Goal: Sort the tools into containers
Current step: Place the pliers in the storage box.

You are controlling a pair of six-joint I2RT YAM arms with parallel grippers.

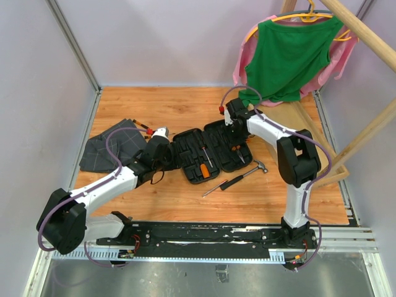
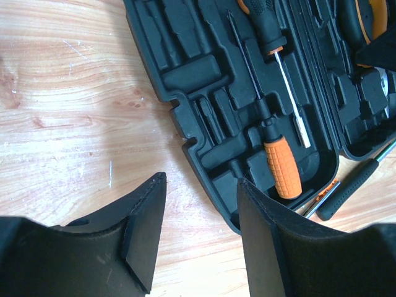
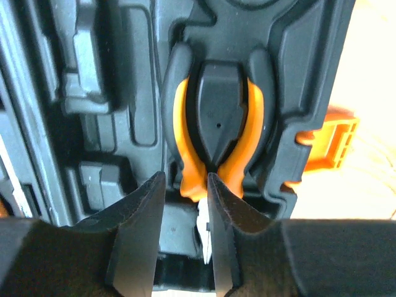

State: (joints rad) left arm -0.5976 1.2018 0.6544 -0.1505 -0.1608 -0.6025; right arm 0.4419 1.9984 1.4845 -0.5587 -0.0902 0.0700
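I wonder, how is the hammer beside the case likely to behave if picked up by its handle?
The hammer looks rigid, so it should not flop. Its metal head sits at one end, so it is probably head-heavy and may tilt in a handle grip. Its crosswise head should keep it from rolling.

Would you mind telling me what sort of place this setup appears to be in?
Most likely a robotics lab test cell: plain pale panel walls box in a wooden tabletop, two robot arms are bolted to a black metal rail, and an open black plastic tool case lies staged there.
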